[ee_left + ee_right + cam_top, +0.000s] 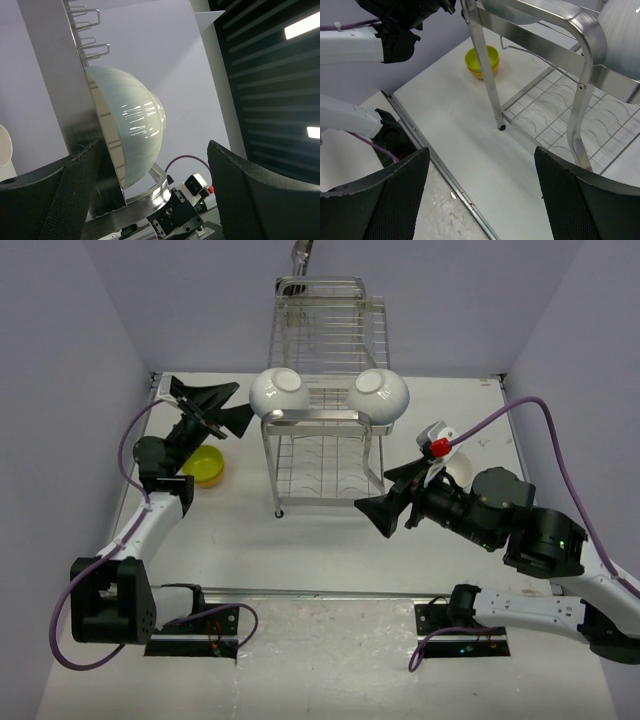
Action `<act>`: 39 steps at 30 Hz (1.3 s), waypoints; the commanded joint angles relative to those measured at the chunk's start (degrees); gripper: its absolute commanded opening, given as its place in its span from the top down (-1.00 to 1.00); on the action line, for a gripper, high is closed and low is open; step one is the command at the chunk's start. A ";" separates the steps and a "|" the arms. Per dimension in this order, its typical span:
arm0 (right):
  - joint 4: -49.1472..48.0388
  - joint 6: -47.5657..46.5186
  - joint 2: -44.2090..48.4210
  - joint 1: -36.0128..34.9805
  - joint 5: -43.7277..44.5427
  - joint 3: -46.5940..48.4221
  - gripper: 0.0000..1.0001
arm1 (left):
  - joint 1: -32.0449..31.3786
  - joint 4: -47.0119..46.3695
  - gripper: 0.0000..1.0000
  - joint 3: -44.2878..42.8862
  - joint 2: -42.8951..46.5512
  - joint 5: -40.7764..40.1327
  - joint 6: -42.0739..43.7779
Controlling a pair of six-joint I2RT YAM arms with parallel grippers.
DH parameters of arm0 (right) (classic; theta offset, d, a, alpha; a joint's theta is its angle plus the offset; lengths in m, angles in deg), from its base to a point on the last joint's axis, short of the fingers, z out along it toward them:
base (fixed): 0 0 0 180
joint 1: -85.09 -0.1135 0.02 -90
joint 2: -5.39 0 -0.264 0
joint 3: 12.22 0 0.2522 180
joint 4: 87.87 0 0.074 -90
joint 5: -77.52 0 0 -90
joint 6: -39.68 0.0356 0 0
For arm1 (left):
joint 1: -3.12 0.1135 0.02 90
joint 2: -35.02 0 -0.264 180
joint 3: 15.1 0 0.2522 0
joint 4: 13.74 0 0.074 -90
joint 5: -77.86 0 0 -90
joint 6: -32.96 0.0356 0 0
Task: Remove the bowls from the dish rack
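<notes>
Right hand (378, 502) hangs open, empty, before the dish rack (325, 455); left hand (243, 405), open too, sits just beside one white bowl (277, 392) on its top tier. Second white bowl (381, 394) opposite; lime bowl (205, 465) on tabletop (300, 550).

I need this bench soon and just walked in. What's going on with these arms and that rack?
Two robot arms are unloading bowls from the tall chrome wire dish rack. The left tool is open around the left glossy white bowl on the upper tier. The right tool is open and empty by the rack's front right. A second white bowl remains up there. A lime green bowl sits nested in an orange-yellow bowl on the white table.
</notes>
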 commanded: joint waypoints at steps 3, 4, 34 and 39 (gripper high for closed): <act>-1.09 -0.70 0.06 0.19 -1.19 0.92 -0.70 | -0.46 -8.36 -0.69 -0.51 -1.06 -1.76 -3.09; -1.18 -0.79 -0.02 0.19 -1.19 1.00 -0.70 | -0.46 -8.54 -0.68 -0.51 -1.06 -1.85 -3.18; -0.57 -1.67 -1.08 0.10 -2.77 1.88 -0.70 | -5.56 -15.48 -0.33 -0.69 -5.28 -7.21 -5.20; -0.57 -1.84 -1.08 0.19 -3.04 1.79 -0.70 | -5.82 -16.28 -0.19 -0.60 -6.86 -7.65 -5.38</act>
